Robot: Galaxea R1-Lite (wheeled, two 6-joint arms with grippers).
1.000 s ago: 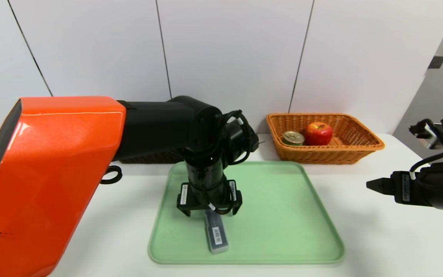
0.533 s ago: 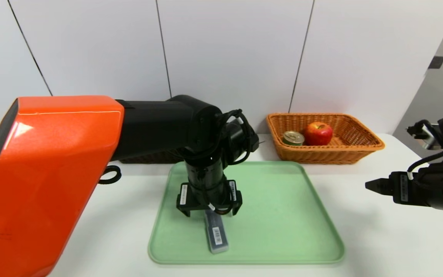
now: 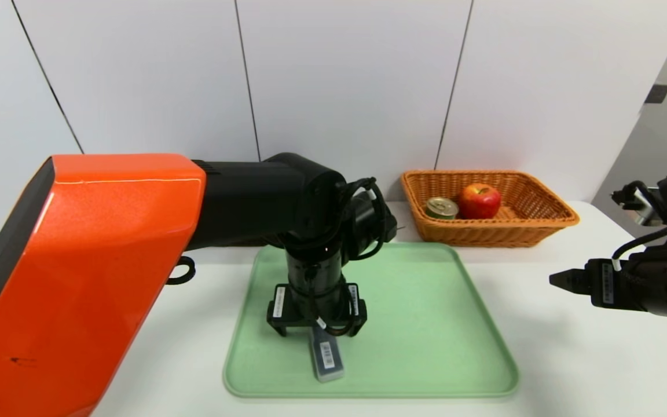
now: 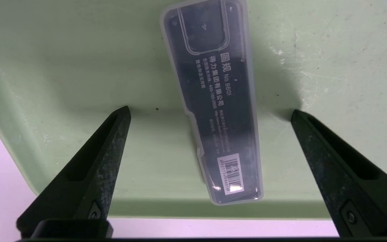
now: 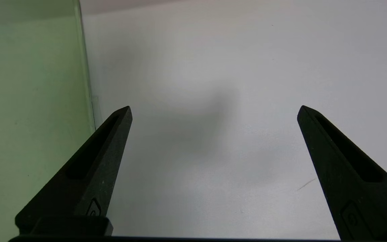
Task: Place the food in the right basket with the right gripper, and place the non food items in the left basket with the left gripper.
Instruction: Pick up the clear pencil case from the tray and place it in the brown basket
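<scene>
A slim grey case (image 3: 326,359) (image 4: 220,111) with a barcode lies on the green tray (image 3: 426,324), near its front edge. My left gripper (image 3: 317,332) (image 4: 210,111) hangs open around the case's middle, one finger on each side, not touching it. In the orange right basket (image 3: 548,213) at the back right sit the red apple (image 3: 478,200) and the gold-lidded tin (image 3: 441,207). My right gripper (image 3: 559,279) (image 5: 213,109) is open and empty above the bare table, right of the tray. The left basket is hidden behind my left arm.
My bulky orange and black left arm (image 3: 96,266) fills the left half of the head view. The white table (image 3: 571,359) runs to the wall behind. The tray's right rim (image 5: 86,84) shows beside my right gripper.
My left gripper has come down closer over the case and a little nearer the tray's front. The right arm has barely moved.
</scene>
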